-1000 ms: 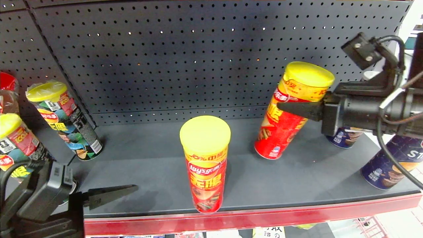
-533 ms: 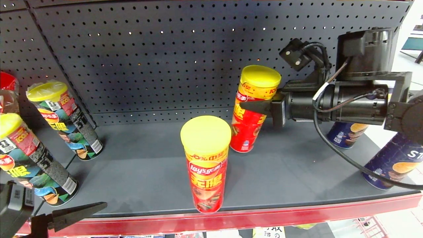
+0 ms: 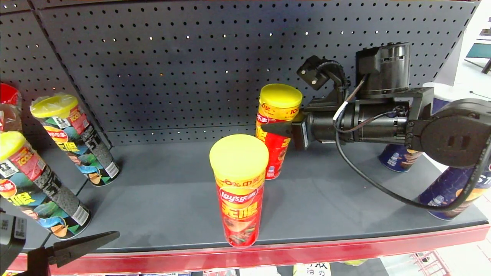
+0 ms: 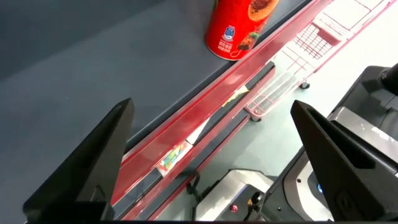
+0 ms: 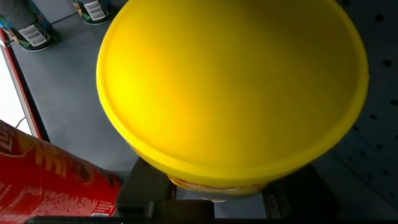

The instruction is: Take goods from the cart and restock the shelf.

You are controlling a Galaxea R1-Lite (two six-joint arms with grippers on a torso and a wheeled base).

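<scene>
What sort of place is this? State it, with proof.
Probably a shop aisle: a dark grey metal shelf with a red front edge, a perforated dark back panel, and yellow-lidded red cardboard crisp tubes.

This is a shop: a dark metal shelf [image 3: 172,191] with a red front strip [image 3: 307,252] and a perforated back panel [image 3: 191,69] carries rows of chip cans [image 3: 238,191], and a wire cart [image 4: 320,37] stands below.

The shelf [image 3: 172,191] holds two red cans, the front red can [image 3: 238,191] at its lip and the rear red can [image 3: 272,153] near its back; two patterned cans [image 3: 76,142] [image 3: 38,188] at its left end; two blue cans [image 3: 397,159] [image 3: 441,193] at its right end.
</scene>
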